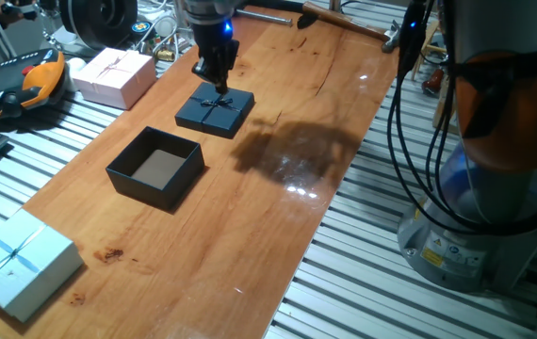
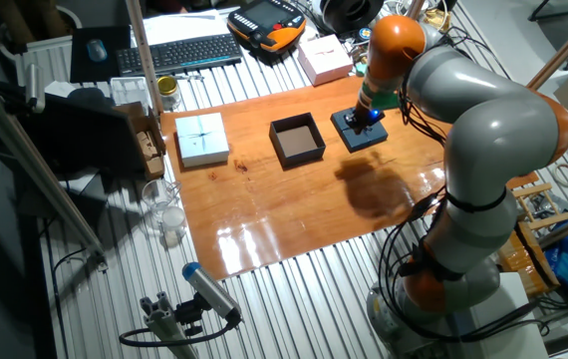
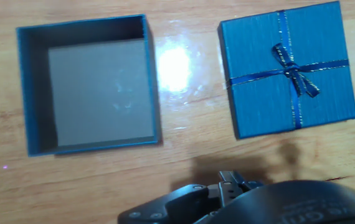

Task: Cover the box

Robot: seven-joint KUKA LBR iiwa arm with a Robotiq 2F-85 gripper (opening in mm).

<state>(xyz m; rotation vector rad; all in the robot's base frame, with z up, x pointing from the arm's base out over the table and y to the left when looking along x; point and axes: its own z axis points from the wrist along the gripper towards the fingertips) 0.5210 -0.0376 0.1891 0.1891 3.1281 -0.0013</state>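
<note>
The box is a small square black base with deep walls and a brownish floor. It stands open on the wooden table, and shows in the other fixed view and at the left of the hand view. The flat dark lid with a ribbon bow lies on the table just beyond the box, also in the other fixed view and at the right of the hand view. My gripper hangs well above the lid's bow. Its fingertips are too dark to read.
A pink gift box sits at the table's far left corner. A pale blue gift box sits at the near left end. A teach pendant and a keyboard lie beside the table. The robot's base stands at the right.
</note>
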